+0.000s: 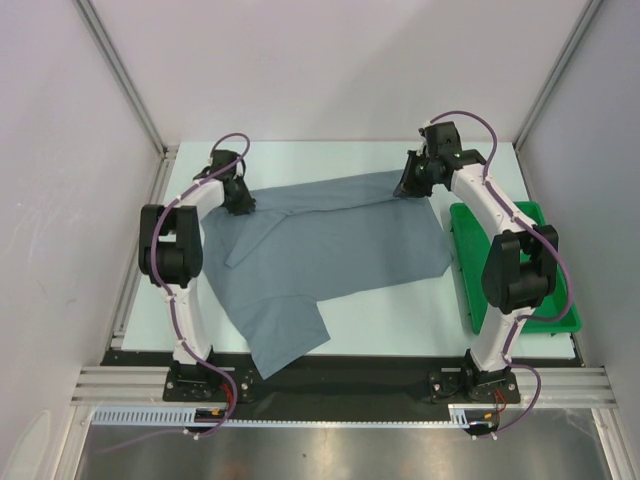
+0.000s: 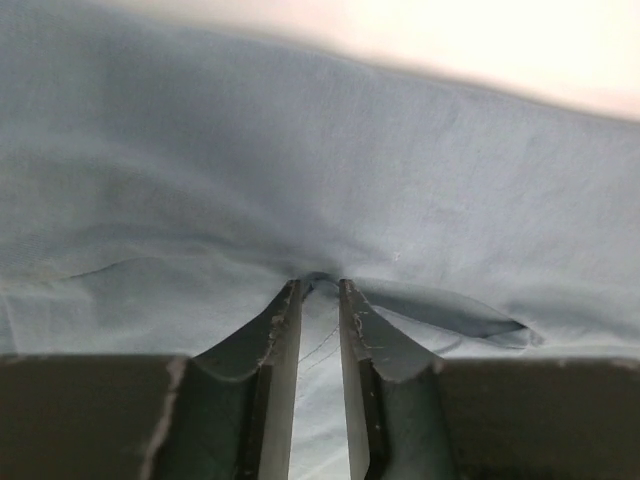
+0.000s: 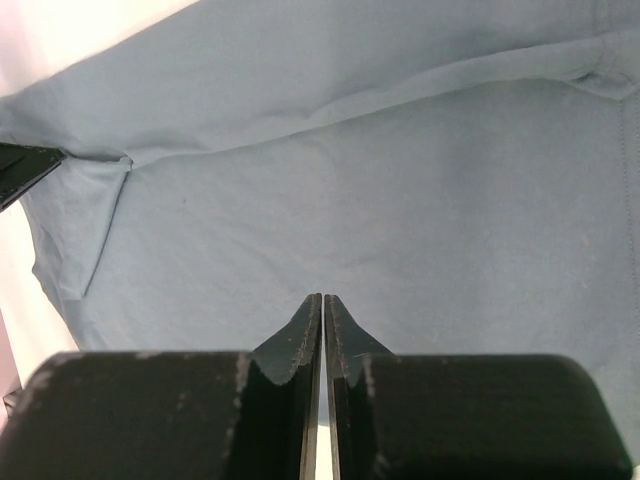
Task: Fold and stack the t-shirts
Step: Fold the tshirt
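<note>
green tray just beside spread t-shirt

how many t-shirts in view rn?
1. One t-shirt lies spread mid-table, left gripper part open and right gripper shut at its far edge. Part of the green tray is hidden, so more could lie there.

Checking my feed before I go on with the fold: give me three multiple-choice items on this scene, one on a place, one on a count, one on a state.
1. Where is the green tray?
A) far left corner
B) right side, beside the right arm
C) under the shirt

2. How many t-shirts lie spread out?
A) one
B) two
C) three

3. The left tool is:
A) wide open
B) gripping the tray
C) part open at the cloth

Answers:
1. B, the top view shows it right of the cloth.
2. A, only one blue-grey t-shirt shows.
3. C, its wrist view shows a small gap between its fingers.
</note>
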